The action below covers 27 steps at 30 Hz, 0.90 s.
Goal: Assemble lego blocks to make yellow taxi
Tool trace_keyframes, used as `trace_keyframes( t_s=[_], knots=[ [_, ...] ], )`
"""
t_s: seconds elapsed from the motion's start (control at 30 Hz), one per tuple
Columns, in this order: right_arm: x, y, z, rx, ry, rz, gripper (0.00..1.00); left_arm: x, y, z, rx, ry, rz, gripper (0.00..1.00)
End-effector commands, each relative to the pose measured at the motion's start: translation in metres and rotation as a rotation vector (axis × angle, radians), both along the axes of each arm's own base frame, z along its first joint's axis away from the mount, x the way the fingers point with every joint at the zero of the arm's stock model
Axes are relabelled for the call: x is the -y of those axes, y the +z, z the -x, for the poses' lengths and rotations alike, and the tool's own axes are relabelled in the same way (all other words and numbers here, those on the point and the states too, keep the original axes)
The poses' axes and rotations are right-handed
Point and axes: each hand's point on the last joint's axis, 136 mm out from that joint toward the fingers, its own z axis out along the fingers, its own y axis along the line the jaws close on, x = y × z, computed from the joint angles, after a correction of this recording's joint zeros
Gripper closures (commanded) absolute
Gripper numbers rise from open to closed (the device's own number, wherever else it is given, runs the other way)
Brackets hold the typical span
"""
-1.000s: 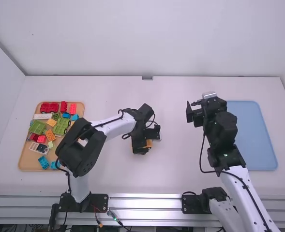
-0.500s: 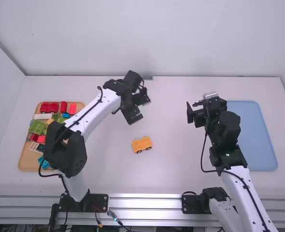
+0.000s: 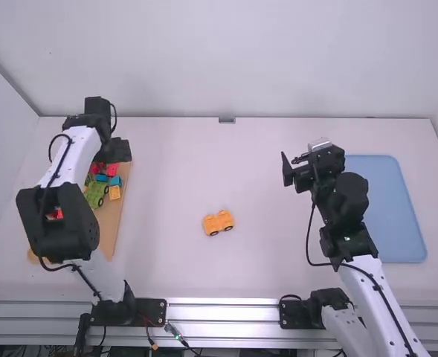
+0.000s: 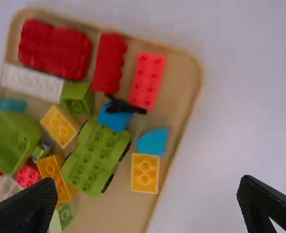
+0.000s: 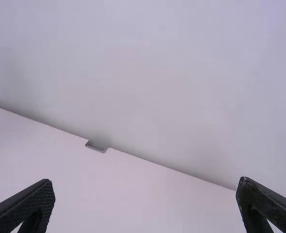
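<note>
So, at the left end, the tan tray (image 3: 114, 229) is loaded with mixed blocks, and the left pincer (image 4: 146, 187) is held above its far right part, spread wide with nothing gripped. Another yellow block (image 4: 60, 126) can be spotted farther left in the pile, but the loose yellow block (image 4: 144, 174) by the tray's right edge would probably be the easier grab. It's placed on the near side of that pincer, just beside the blue curved piece (image 4: 152, 141), so a small shift toward near is likely needed before anything gets closed. It's a bit longer than wide, its long axis running roughly near to far, so it could be gripped by its long sides. Next, near the middle of the white surface (image 3: 170, 186), the yellow wheeled base (image 3: 219, 222) is parked by itself, to the right and near of the left pincer, long axis roughly left to right, right end a touch farther. Way over to the right, the right pincer (image 5: 145, 188) is wide and empty too, but for the tray the left arm (image 3: 62, 171) is clearly better placed.
</note>
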Motion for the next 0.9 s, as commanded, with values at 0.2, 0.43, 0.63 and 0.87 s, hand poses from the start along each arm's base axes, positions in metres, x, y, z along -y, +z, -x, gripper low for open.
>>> trace_keyframes(
  t_s=[0.2,0.43,0.63,0.87],
  knots=[
    [0.000,0.007,0.001,0.033,0.001,-0.002,0.01,-0.016,-0.037,0.024,0.002,0.140,0.205,0.00],
    [-0.006,0.007,0.003,0.032,0.022,-0.008,0.01,-0.005,-0.059,0.026,-0.012,0.066,0.218,0.16],
    [-0.015,0.008,0.005,0.036,0.044,-0.005,0.01,-0.008,-0.071,0.033,-0.023,0.068,0.216,0.27],
    [-0.016,0.008,0.005,0.036,0.047,-0.006,0.01,-0.006,-0.088,0.031,0.004,0.031,0.202,0.29]
  ],
)
